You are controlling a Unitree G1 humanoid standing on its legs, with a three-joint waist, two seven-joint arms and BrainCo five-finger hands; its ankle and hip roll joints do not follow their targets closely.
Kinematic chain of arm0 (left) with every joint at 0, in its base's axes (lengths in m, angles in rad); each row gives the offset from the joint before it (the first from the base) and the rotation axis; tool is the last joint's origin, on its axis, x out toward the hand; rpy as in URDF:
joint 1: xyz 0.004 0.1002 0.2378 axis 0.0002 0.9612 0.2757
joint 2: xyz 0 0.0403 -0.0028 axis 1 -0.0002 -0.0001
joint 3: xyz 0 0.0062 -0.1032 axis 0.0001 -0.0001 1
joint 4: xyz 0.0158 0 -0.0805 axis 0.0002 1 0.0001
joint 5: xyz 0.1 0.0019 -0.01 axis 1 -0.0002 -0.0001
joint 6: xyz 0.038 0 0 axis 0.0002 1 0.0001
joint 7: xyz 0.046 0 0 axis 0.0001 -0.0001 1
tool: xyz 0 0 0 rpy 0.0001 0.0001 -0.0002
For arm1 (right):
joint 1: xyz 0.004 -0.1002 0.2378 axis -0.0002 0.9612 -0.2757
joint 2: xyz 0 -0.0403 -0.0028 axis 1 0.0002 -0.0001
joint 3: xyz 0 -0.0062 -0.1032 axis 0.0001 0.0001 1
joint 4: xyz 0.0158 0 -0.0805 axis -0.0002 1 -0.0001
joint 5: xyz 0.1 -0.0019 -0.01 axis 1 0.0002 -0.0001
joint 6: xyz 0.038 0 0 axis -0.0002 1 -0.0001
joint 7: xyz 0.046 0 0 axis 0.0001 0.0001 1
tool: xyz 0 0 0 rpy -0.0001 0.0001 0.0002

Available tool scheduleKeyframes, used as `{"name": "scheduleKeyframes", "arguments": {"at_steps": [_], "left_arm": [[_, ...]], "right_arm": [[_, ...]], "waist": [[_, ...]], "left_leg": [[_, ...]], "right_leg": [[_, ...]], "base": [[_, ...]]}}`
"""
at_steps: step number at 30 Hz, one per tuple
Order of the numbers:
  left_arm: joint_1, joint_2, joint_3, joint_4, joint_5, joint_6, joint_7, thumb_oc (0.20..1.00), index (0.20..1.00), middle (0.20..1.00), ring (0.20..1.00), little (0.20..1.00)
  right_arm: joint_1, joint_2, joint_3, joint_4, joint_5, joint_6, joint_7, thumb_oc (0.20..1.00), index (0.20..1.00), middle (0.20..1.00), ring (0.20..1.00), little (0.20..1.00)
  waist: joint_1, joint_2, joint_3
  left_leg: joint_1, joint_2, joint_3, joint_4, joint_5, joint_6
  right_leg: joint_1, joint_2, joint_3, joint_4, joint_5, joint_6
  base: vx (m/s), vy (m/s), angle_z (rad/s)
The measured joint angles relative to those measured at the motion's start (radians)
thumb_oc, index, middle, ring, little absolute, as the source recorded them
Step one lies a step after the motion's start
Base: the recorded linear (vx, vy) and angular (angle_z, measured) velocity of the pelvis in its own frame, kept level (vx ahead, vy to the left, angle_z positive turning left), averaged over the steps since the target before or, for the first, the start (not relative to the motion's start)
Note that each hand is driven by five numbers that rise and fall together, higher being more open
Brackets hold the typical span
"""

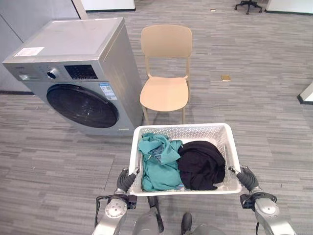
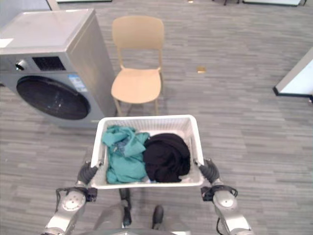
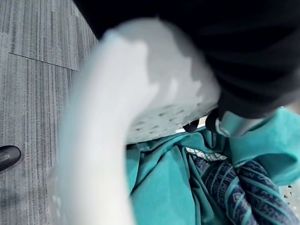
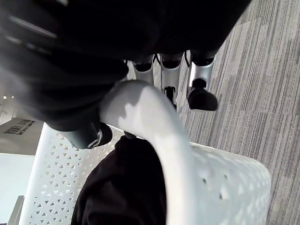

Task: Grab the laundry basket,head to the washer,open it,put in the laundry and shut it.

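Basket: white basket (image 1: 234,147) at lower centre, carried at both side rims, teal shirt (image 1: 159,159) and black garment (image 1: 201,164) inside.
Left hand (image 1: 126,180): probably curled on the rim; fingers hidden.
Right hand (image 1: 247,178): fingers and thumb hooked round the rim.
Washer (image 1: 83,100): upper left, door closed.
Risk: basket tipping and spilling; chair (image 1: 165,73) just beside the washer could snag it.

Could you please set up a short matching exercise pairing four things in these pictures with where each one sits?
Things:
1. teal garment
2. black garment
3. chair
4. washer

Places:
A. right half of the basket
B. ahead on the left, door shut
C. left half of the basket
D. right of the washer

Pairs: 1-C, 2-A, 3-D, 4-B
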Motion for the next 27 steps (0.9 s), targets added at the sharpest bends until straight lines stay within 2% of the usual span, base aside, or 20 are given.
{"name": "scheduleKeyframes", "arguments": {"at_steps": [1,5,6,7,10,11,12,14,16,17,18,19,22,24,26,27], "left_arm": [[0.002,0.0,-0.001,0.0,0.0,0.002,0.0,0.2,0.2,0.2,0.2,0.2],[-0.002,0.003,0.001,-0.001,0.0,0.002,0.0,0.2,0.2,0.2,0.2,0.2],[-0.005,0.009,0.002,-0.001,0.0,0.003,0.0,0.2,0.2,0.2,0.2,0.2],[-0.012,0.015,0.002,-0.001,0.0,0.006,0.0,0.2,0.2,0.2,0.2,0.2],[-0.03,0.046,0.0,-0.005,0.0,0.007,-0.002,0.2,0.2,0.2,0.2,0.2],[-0.047,0.083,0.003,-0.006,-0.001,0.008,-0.006,0.2,0.2,0.2,0.2,0.2],[-0.052,0.089,0.006,-0.014,-0.002,0.008,-0.006,0.2,0.2,0.2,0.2,0.2],[-0.072,0.091,0.011,-0.014,-0.002,0.008,-0.006,0.2,0.2,0.2,0.2,0.2],[-0.07,0.091,0.013,-0.014,-0.002,0.009,-0.006,0.2,0.2,0.2,0.2,0.2],[-0.048,0.083,0.02,-0.012,-0.008,0.0,-0.005,0.2,0.2,0.2,0.2,0.2],[-0.039,0.079,0.031,-0.012,-0.008,-0.004,-0.005,0.2,0.2,0.2,0.2,0.2],[-0.035,0.081,0.033,-0.012,-0.008,-0.003,-0.005,0.2,0.2,0.2,0.2,0.2],[-0.003,0.075,0.021,-0.011,-0.008,-0.002,-0.006,0.2,0.2,0.2,0.2,0.2],[0.012,0.069,0.017,-0.011,-0.007,-0.001,-0.006,0.2,0.2,0.2,0.2,0.2],[0.031,0.068,0.017,-0.011,-0.007,-0.001,-0.006,0.2,0.2,0.2,0.2,0.2],[0.043,0.06,0.017,-0.011,-0.007,-0.001,-0.006,0.2,0.2,0.2,0.2,0.2]], "right_arm": [[-0.001,0.003,0.001,0.0,0.0,0.0,0.0,0.2,0.2,0.2,0.2,0.2],[-0.001,-0.002,0.004,0.0,0.0,0.0,0.0,0.2,0.2,0.2,0.2,0.2],[-0.003,0.003,0.005,0.0,0.0,0.0,0.0,0.2,0.2,0.2,0.2,0.2],[-0.004,0.006,0.006,-0.001,-0.001,0.0,0.0,0.2,0.2,0.2,0.2,0.2],[-0.006,0.023,0.016,-0.001,-0.001,0.001,0.001,0.2,0.2,0.2,0.2,0.2],[-0.008,0.037,0.032,-0.003,-0.003,0.001,0.001,0.2,0.2,0.2,0.2,0.2],[-0.021,0.04,0.037,-0.007,-0.003,0.001,0.001,0.2,0.2,0.2,0.2,0.2],[-0.034,0.04,0.036,-0.007,-0.003,0.002,0.001,0.2,0.2,0.2,0.2,0.2],[-0.038,0.036,0.037,-0.007,-0.003,0.004,0.001,0.2,0.2,0.2,0.2,0.2],[-0.039,0.037,0.04,-0.007,-0.003,0.003,0.002,0.2,0.2,0.2,0.2,0.2],[-0.036,0.037,0.043,-0.007,-0.003,0.003,0.002,0.2,0.2,0.2,0.2,0.2],[-0.032,0.037,0.045,-0.007,-0.003,0.004,0.002,0.2,0.2,0.2,0.2,0.2],[-0.009,0.036,0.042,0.002,-0.005,0.004,0.004,0.2,0.2,0.2,0.2,0.2],[0.004,0.036,0.042,0.015,-0.021,0.004,0.012,0.2,0.2,0.2,0.2,0.2],[0.011,0.037,0.042,0.017,-0.022,0.004,0.023,0.2,0.2,0.2,0.2,0.2],[0.011,0.036,0.042,0.023,-0.023,0.004,0.024,0.2,0.2,0.2,0.2,0.2]], "waist": [[0.007,0.003,0.001],[0.005,0.009,-0.006],[0.006,-0.005,-0.009],[0.002,-0.014,-0.011],[-0.005,-0.018,-0.012],[-0.003,-0.033,-0.018],[-0.005,-0.026,-0.014],[-0.013,-0.012,-0.005],[-0.019,-0.008,-0.002],[-0.02,-0.004,0.0],[-0.02,-0.008,0.002],[-0.023,-0.028,0.002],[-0.023,-0.033,0.001],[-0.025,-0.022,0.002],[-0.024,-0.014,0.001],[-0.021,-0.009,-0.003]], "left_leg": [[0.001,-0.003,0.002,0.011,0.009,0.002],[0.007,-0.013,-0.007,0.074,0.025,0.024],[0.009,-0.038,0.003,0.107,0.022,0.072],[0.025,-0.059,0.021,0.118,-0.009,0.099],[0.075,-0.09,0.041,0.102,-0.044,0.153],[0.121,-0.128,0.042,0.063,-0.069,0.181],[0.15,-0.141,0.046,0.024,-0.071,0.183],[0.181,-0.15,0.045,-0.006,-0.068,0.179],[0.23,-0.155,0.05,-0.026,-0.076,0.169],[0.271,-0.151,0.042,-0.03,-0.124,0.144],[0.283,-0.16,0.042,-0.031,-0.14,0.142],[0.296,-0.174,0.047,-0.03,-0.141,0.141],[0.342,-0.19,0.027,-0.02,-0.187,0.121],[0.381,-0.183,-0.016,-0.016,-0.209,0.095],[0.406,-0.158,-0.046,0.03,-0.225,0.069],[0.407,-0.14,-0.042,0.074,-0.232,0.058]], "right_leg": [[0.028,-0.003,0.017,0.0,-0.006,0.002],[0.107,-0.04,0.044,0.009,-0.076,0.048],[0.112,-0.073,0.052,0.032,-0.098,0.068],[0.09,-0.104,0.057,0.092,-0.113,0.087],[-0.038,-0.171,0.078,0.391,-0.153,0.121],[-0.154,-0.225,0.078,0.593,-0.171,0.131],[-0.231,-0.238,0.081,0.664,-0.183,0.126],[-0.325,-0.235,0.08,0.667,-0.197,0.127],[-0.39,-0.216,0.055,0.592,-0.195,0.129],[-0.435,-0.177,0.049,0.497,-0.181,0.142],[-0.458,-0.169,0.044,0.435,-0.159,0.147],[-0.47,-0.173,0.035,0.384,-0.131,0.141],[-0.474,-0.169,-0.01,0.271,-0.039,0.14],[-0.432,-0.158,0.011,0.257,0.045,0.114],[-0.375,-0.133,0.022,0.241,0.091,0.066],[-0.34,-0.119,0.018,0.225,0.094,0.055]], "base": [[0.36,0.2,-0.39],[0.36,0.205,-0.27],[0.26,0.223,-0.28],[0.23,0.221,-0.25],[0.24,0.204,-0.2],[0.19,0.143,-0.36],[0.23,0.141,-0.31],[0.22,0.063,0.03],[0.29,0.02,0.06],[0.29,-0.03,-0.04],[0.28,-0.053,0.12],[0.27,-0.077,0.37],[0.27,-0.119,0.4],[0.3,-0.164,0.53],[0.27,-0.196,0.57],[0.22,-0.222,0.42]]}}
